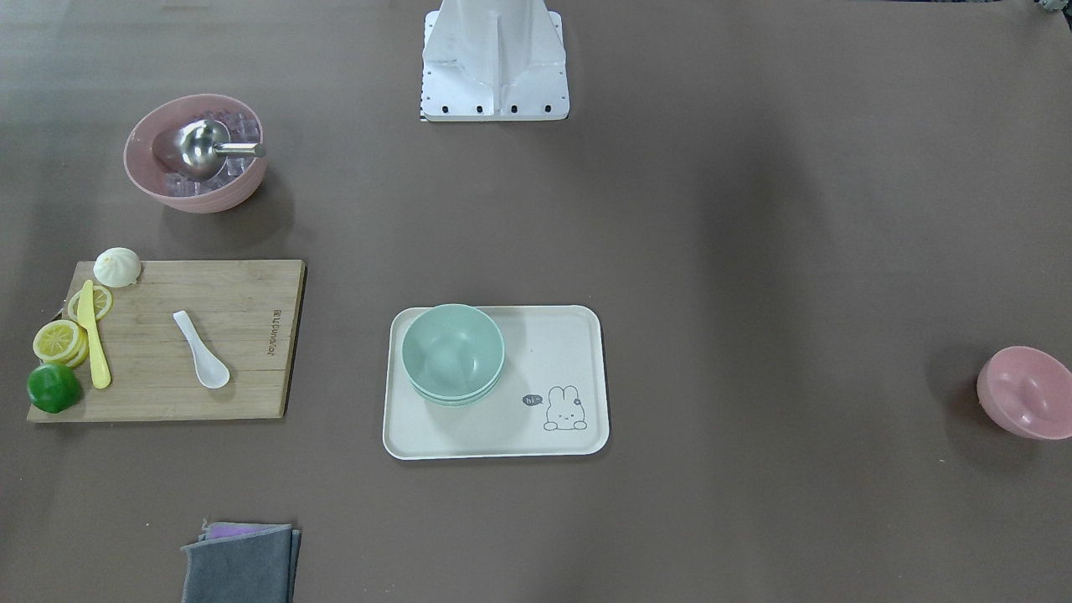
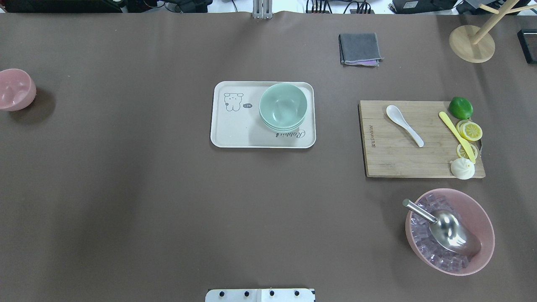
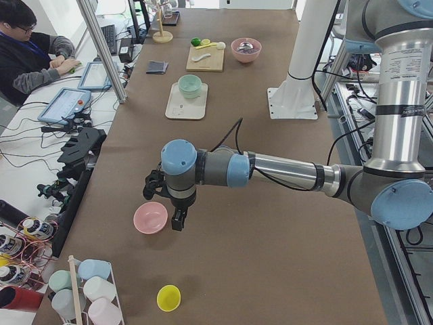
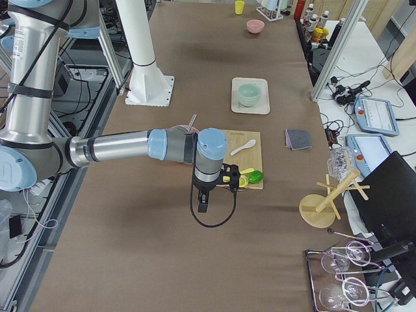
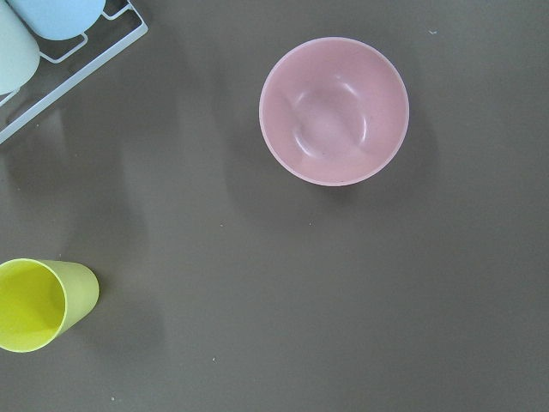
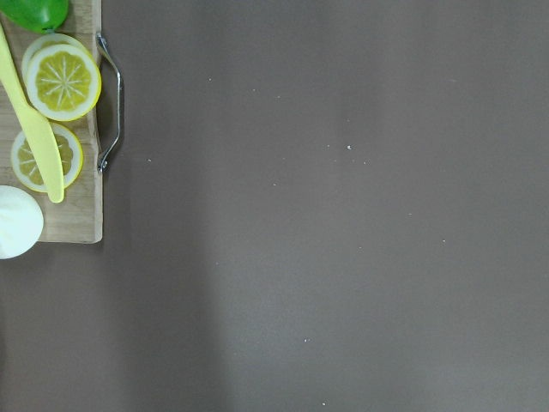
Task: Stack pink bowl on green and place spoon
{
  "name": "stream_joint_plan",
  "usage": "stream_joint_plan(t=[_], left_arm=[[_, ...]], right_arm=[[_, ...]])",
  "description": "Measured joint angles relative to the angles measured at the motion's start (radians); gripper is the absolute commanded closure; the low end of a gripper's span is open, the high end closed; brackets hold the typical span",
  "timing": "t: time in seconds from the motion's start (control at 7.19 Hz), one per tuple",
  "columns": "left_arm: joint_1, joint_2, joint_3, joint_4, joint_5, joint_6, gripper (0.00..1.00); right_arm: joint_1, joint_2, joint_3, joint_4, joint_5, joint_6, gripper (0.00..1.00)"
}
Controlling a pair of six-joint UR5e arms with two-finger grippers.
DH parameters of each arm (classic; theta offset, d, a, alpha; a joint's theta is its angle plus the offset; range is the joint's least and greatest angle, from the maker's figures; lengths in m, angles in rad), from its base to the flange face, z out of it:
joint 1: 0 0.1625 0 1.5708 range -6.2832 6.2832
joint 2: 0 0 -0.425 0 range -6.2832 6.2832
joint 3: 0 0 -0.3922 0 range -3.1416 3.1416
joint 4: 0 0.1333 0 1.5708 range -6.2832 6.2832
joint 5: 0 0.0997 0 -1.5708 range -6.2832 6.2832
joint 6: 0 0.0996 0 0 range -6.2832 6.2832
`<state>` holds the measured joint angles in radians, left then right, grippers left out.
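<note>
Honestly, both jaws' opening cannot be told; neither touches the pink bowl (image 5: pixel 334 111).

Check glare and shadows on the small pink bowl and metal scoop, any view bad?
Overhead exterior: metal scoop has a bright specular spot; small pink bowl is clipped by the left edge, soft shadow beside it. Exterior front-facing: bowl clipped at the right edge. Left wrist-mounted: bowl whole, sharp, small bright glints inside, only a faint shadow.
</note>
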<state>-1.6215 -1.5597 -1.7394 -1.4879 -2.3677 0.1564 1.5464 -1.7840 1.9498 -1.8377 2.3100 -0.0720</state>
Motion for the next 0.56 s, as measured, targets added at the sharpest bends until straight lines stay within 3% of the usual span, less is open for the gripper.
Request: stream_joint_plan(t=[0.56], left_arm=[[0.005, -0.014, -0.001, -0.035, 0.001, 0.005, 0.01]], right_arm=[[-0.002, 0.004, -0.001, 0.001, 0.001, 0.002, 0.00]])
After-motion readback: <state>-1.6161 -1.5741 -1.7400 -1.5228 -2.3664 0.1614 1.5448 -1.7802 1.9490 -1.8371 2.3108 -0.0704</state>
